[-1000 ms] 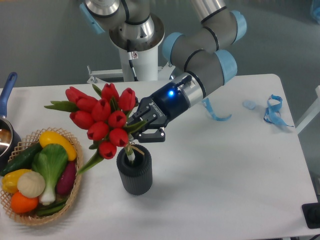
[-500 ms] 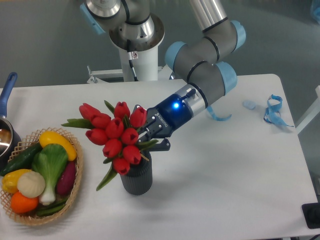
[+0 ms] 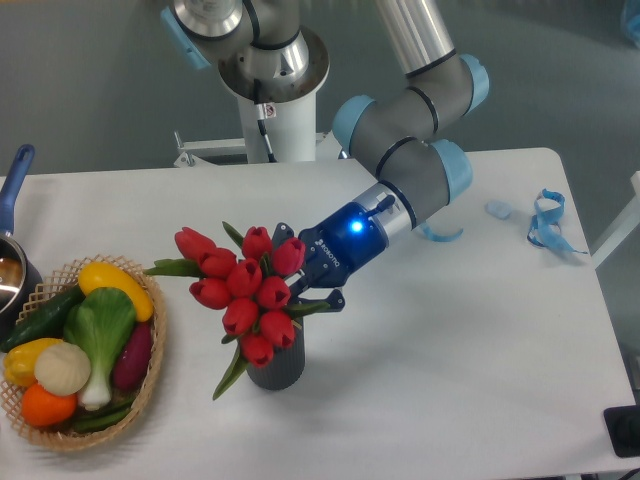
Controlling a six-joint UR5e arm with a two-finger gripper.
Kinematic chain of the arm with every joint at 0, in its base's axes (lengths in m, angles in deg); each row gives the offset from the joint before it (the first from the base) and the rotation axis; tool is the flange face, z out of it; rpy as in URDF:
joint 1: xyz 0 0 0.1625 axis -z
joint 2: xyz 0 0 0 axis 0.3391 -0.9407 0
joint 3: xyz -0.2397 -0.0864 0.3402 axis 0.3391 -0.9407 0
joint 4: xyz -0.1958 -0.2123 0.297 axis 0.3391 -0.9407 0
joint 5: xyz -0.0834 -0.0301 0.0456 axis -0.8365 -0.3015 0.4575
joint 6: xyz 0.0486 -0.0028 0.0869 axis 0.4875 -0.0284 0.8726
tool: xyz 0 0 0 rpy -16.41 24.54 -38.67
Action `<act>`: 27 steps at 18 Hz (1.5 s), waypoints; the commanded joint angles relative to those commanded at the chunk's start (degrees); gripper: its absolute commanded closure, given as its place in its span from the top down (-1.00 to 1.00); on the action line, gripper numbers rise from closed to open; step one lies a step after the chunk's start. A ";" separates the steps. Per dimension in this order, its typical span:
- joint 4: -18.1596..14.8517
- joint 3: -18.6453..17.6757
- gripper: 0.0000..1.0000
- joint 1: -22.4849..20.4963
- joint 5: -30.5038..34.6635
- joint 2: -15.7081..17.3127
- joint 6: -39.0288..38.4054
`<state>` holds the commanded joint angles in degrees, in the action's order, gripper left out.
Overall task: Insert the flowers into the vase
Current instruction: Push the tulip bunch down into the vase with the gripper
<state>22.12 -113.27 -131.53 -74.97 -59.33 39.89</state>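
Gripper (image 3: 298,285): at frame centre, fingers clamped on the stems.
Flowers (image 3: 245,292): tilted left, stems inside the vase (image 3: 277,365).

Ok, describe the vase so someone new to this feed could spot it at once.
Start at the white table and look near its middle, just right of the wicker basket. The vase is the short dark grey cylinder under the red flowers held by the claw. It is the only dark, plain item there; the basket is woven and full of vegetables.
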 joint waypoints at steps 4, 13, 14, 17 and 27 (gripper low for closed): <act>-0.09 -0.53 -0.74 0.09 0.00 -1.67 3.09; 0.00 -0.44 -0.35 0.09 0.18 -2.99 4.59; 0.00 -0.27 -0.07 0.00 0.18 -3.08 5.28; 0.00 -0.44 0.24 -0.09 0.18 -2.82 6.43; 0.35 -0.36 1.00 -0.17 0.35 -1.33 6.61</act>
<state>22.48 -113.63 -131.70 -74.62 -60.66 46.50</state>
